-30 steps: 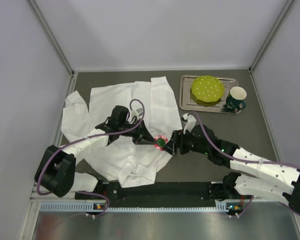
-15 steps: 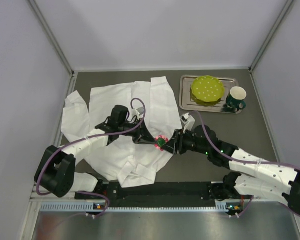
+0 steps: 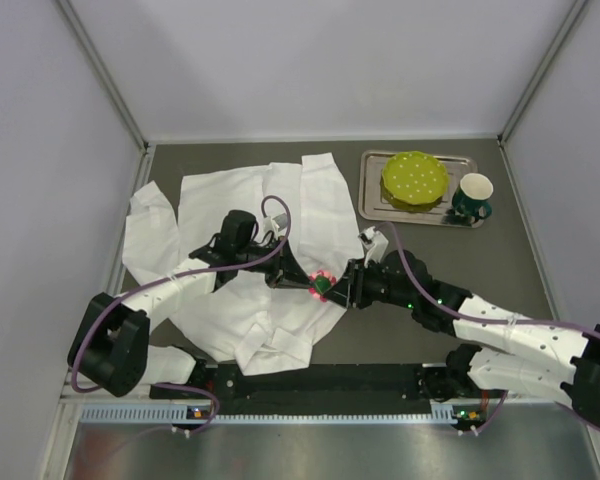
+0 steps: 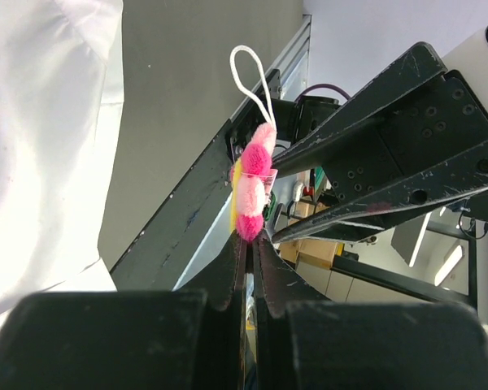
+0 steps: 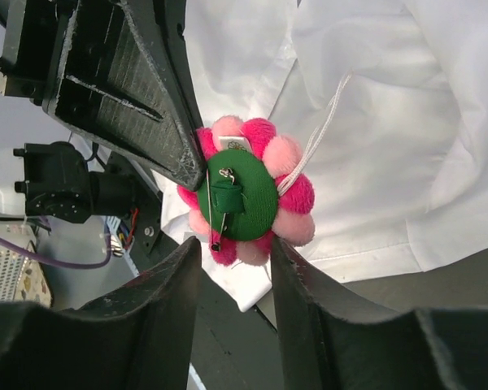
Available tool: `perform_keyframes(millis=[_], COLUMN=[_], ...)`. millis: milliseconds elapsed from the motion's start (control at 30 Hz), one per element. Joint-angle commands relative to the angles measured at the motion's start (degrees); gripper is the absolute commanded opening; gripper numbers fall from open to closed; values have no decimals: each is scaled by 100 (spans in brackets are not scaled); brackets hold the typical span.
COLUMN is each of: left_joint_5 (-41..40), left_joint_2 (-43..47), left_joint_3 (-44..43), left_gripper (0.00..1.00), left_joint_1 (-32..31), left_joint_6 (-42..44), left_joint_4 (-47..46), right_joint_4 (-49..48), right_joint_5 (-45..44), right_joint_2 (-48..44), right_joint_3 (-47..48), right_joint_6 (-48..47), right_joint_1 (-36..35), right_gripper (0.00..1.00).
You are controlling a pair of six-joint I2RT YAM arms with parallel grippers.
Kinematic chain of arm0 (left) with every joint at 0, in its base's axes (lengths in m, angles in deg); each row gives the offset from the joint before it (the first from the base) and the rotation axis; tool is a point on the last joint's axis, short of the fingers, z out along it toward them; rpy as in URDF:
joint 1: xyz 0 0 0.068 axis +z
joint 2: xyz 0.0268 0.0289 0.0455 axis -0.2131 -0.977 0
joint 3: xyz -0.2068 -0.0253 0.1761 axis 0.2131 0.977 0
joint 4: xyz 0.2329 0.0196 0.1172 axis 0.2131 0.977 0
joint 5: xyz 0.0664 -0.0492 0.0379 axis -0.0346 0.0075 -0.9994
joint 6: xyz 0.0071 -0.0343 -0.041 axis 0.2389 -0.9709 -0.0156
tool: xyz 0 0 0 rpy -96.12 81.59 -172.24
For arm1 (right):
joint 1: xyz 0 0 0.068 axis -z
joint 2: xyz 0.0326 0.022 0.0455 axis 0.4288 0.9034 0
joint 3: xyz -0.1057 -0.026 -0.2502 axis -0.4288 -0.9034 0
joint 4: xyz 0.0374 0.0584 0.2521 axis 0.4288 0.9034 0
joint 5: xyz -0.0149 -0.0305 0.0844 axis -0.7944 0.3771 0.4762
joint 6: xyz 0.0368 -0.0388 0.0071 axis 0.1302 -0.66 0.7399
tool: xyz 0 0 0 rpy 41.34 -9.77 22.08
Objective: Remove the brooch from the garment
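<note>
on the dark table [image 3: 540,250], seen from above, the white shirt [image 3: 230,200] lies spread at the left. a metal tray [image 3: 372,205] at the far right carries a yellow-green dotted dish [image 3: 414,178], with a dark green mug [image 3: 472,197] at its right end. the brooch [image 3: 321,284] sits at the shirt's right edge, between the left gripper [image 3: 288,275] and the right gripper [image 3: 342,290], which meet it from opposite sides.

from the left wrist, the left gripper's fingers [image 4: 228,280] are pressed together, their tips pinching the brooch's lowest petal. the brooch stands edge-on above them, and a white cord loop [image 4: 244,47] rises from it. two black fingers of the right gripper reach it from the right.

from the right wrist, the brooch shows its green felt back and a safety pin [image 5: 215,213], ringed by pink and red petals, with the shirt behind. the right gripper's fingers [image 5: 175,317] stand apart, flanking the lower petals; whether they squeeze them i cannot tell.
</note>
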Motion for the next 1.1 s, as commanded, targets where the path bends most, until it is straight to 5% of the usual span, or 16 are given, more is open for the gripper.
perform_keyframes(millis=[0,833,933,1067], left_joint_5=[203,405,283,81], left_joint_2=[148,148,148,78], left_joint_3=[-190,-23,-31,-75], left_gripper=[0,0,0,0], left_joint_1=[28,28,19,19], left_joint_6=[35,44,44,35], left_joint_4=[-294,-575,-549,-391], right_joint_4=[-189,-145,-172,214], right_joint_5=[-104,-140,27,-121], right_joint_2=[42,24,16,-90], right_joint_3=[66,127,145,206], right_joint_6=[10,230,248,134], right_joint_1=[59,77,77,77], right_gripper=[38,19,20,34])
